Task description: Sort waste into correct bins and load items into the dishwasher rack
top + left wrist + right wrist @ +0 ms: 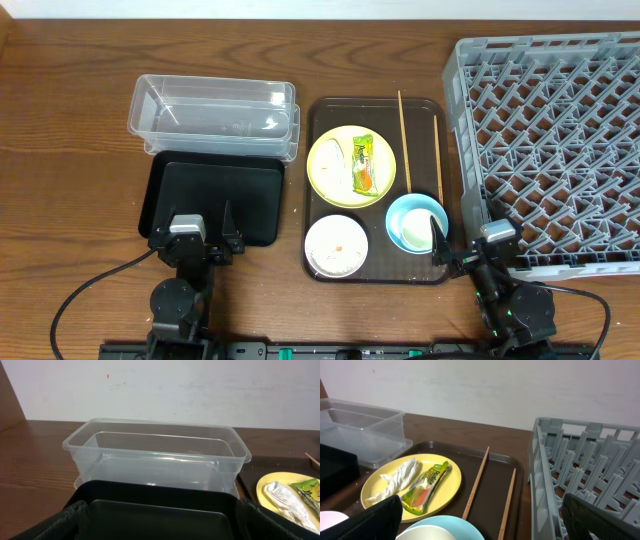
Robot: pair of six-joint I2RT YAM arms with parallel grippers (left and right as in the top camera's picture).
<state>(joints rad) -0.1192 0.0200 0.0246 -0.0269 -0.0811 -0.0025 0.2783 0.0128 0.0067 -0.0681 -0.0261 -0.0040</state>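
1. Dark-brown plastic, the serving tray [421,120] lies mid-table, with the two bins to its left and the grey dishwasher rack [550,150] to its right.
2. At the tray's far left, the yellow-green plate [325,172] carries the snack wrapper [363,163]. The crumpled white plastic scrap [336,154] lies just beside the wrapper.
3. Two wooden chopsticks lie lengthwise and apart: one [403,140] beside the plate, the other [438,158] near the tray's right rim.
4. At the near right is the light-blue bowl [432,210], with the small white cup [410,230] inside it.
5. At the near left, the small white bowl [322,250] holds only a few tiny specks [341,247].
6. The clear tub [213,118] sits behind the black tray [215,200], and their edges meet.
7. The left gripper [195,228] hangs over the black tray's near edge, jaws spread wide, holding nothing.
8. The right gripper [463,236] is likewise wide apart and empty, between the blue bowl and the rack's near corner.
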